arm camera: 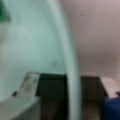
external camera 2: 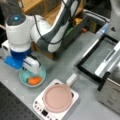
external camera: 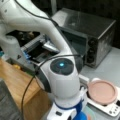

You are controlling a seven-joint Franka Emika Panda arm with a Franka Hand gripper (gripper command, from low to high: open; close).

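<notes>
A teal bowl [external camera 2: 42,75] sits on the grey table at a front view's left, with an orange carrot piece [external camera 2: 34,80] inside it. My wrist hangs directly over the bowl, with the fingers at its rim in one front view and out of frame in the other. In the wrist view my gripper [arm camera: 67,87] is closed on the bowl's rim [arm camera: 66,50]. One finger [arm camera: 26,87] is over the bowl's inside and the other [arm camera: 110,87] over the table outside. The bowl is held.
A pink pan [external camera 2: 57,98] [external camera: 102,91] rests on a white induction cooker [external camera 2: 40,108] [external camera: 111,108] right beside the bowl. A toaster oven [external camera: 85,32] stands behind with its door [external camera 2: 100,57] folded open. A wooden top [external camera: 15,85] borders the table.
</notes>
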